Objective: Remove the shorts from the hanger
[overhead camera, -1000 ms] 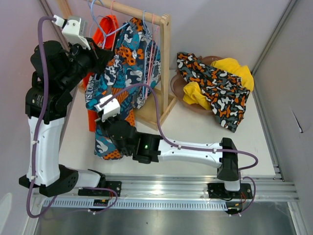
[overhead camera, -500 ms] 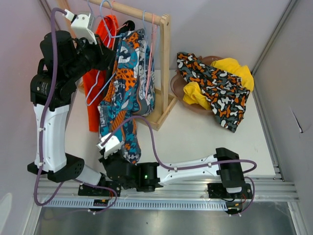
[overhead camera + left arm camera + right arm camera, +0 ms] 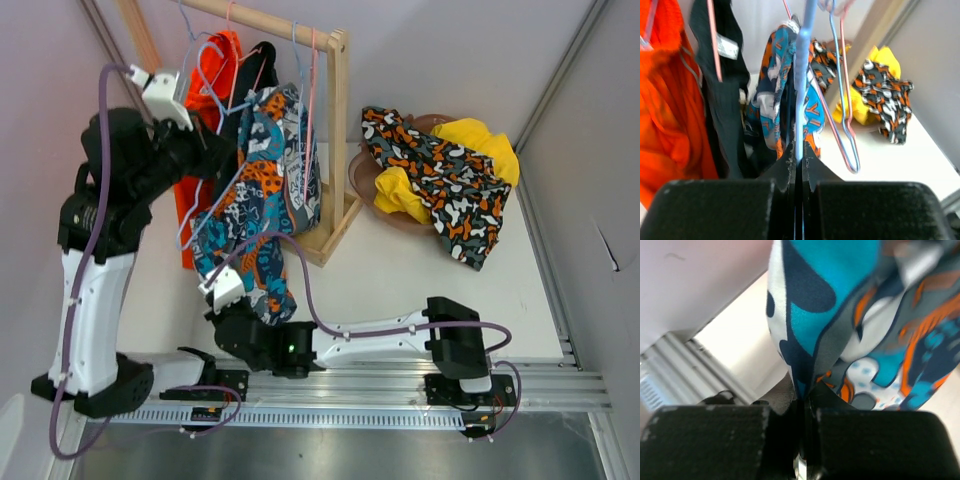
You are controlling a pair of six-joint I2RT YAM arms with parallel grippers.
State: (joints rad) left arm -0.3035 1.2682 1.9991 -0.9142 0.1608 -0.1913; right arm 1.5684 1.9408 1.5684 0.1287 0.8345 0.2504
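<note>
Teal-orange-black shorts [image 3: 258, 185] hang beside wooden rack [image 3: 341, 120]; left fingers [image 3: 780, 172] pinch blue hanger [image 3: 802, 75]; right fingers [image 3: 782, 397] clamp shorts' lower hem.

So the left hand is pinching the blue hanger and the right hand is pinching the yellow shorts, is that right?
Not quite. The left hand does pinch the blue hanger, but the right wrist view shows the right hand pinching the teal printed shorts, not yellow ones.

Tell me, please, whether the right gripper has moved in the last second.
Yes. The right gripper has moved toward the near rail, away from the rack, shut on the teal shorts.
</note>
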